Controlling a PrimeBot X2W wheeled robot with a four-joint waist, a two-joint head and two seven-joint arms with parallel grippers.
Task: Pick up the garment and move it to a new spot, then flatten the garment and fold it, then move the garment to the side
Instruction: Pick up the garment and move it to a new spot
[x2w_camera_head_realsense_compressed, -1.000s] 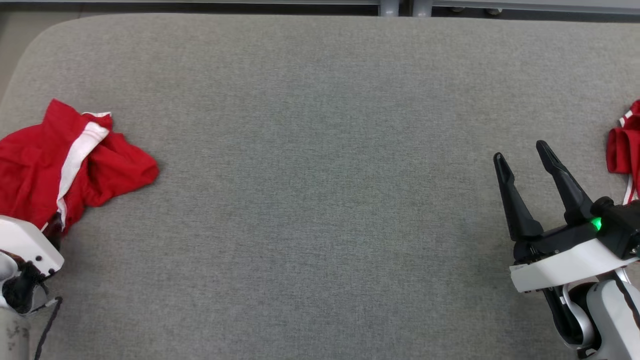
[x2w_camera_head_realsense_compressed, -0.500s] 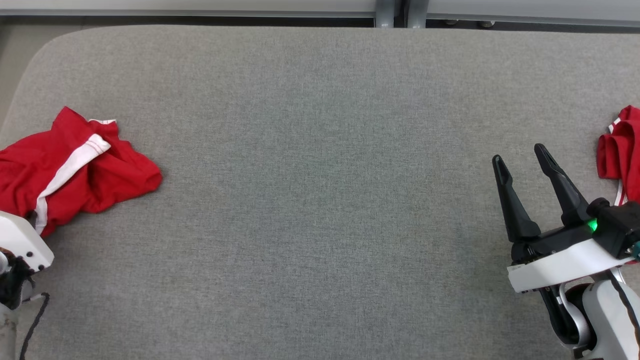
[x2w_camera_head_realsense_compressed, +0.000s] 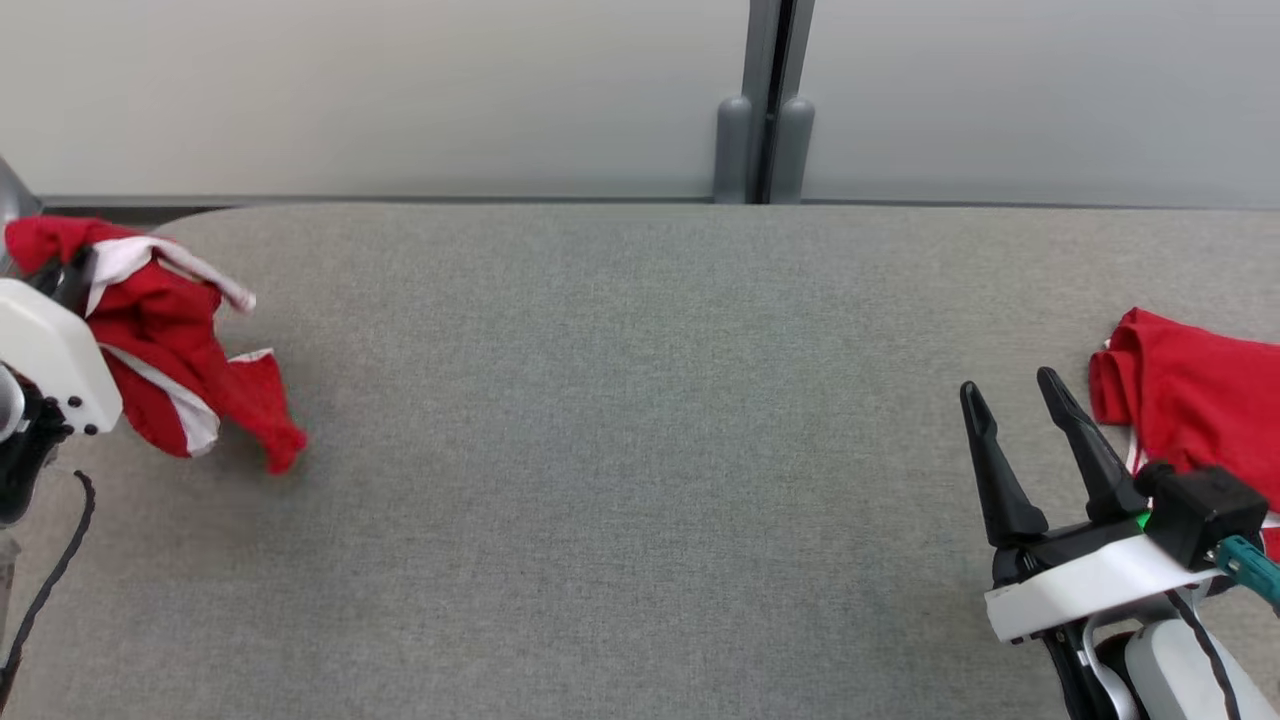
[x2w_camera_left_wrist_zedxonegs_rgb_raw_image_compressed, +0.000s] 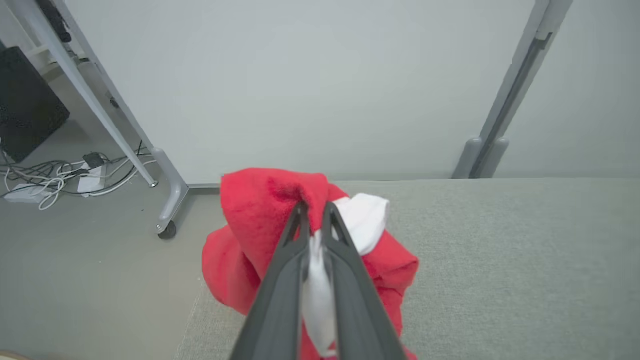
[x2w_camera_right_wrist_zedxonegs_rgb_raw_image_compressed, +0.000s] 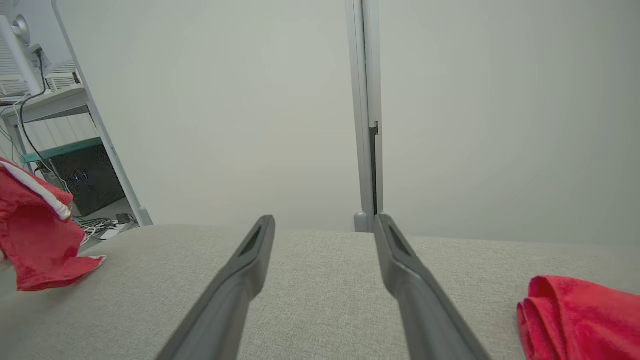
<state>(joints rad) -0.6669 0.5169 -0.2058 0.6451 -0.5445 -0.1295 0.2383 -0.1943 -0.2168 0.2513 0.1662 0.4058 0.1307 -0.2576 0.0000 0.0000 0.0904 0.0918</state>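
A crumpled red garment (x2w_camera_head_realsense_compressed: 170, 350) with white trim hangs at the far left, lifted above the grey padded table (x2w_camera_head_realsense_compressed: 640, 420). My left gripper (x2w_camera_left_wrist_zedxonegs_rgb_raw_image_compressed: 314, 210) is shut on a red-and-white fold at the garment's top (x2w_camera_left_wrist_zedxonegs_rgb_raw_image_compressed: 270, 200). In the head view the gripper's white wrist housing (x2w_camera_head_realsense_compressed: 45, 360) covers part of the cloth. In the right wrist view the garment (x2w_camera_right_wrist_zedxonegs_rgb_raw_image_compressed: 35, 245) has its lowest corner close to the table; whether it touches, I cannot tell. My right gripper (x2w_camera_head_realsense_compressed: 1010, 385) hovers low over the table at the right, open with nothing between its fingers (x2w_camera_right_wrist_zedxonegs_rgb_raw_image_compressed: 250, 260).
A second red cloth (x2w_camera_head_realsense_compressed: 1190, 400) lies folded at the table's right edge, just right of my right gripper. A pale wall with a grey post (x2w_camera_head_realsense_compressed: 765, 100) stands behind the table. Beyond the left edge are a wheeled frame leg (x2w_camera_left_wrist_zedxonegs_rgb_raw_image_compressed: 167, 200) and floor cables (x2w_camera_left_wrist_zedxonegs_rgb_raw_image_compressed: 50, 180).
My left gripper has shut on the red garment and raised it off the table. The head camera has tilted up, bringing the wall into view. The right gripper has stayed open.
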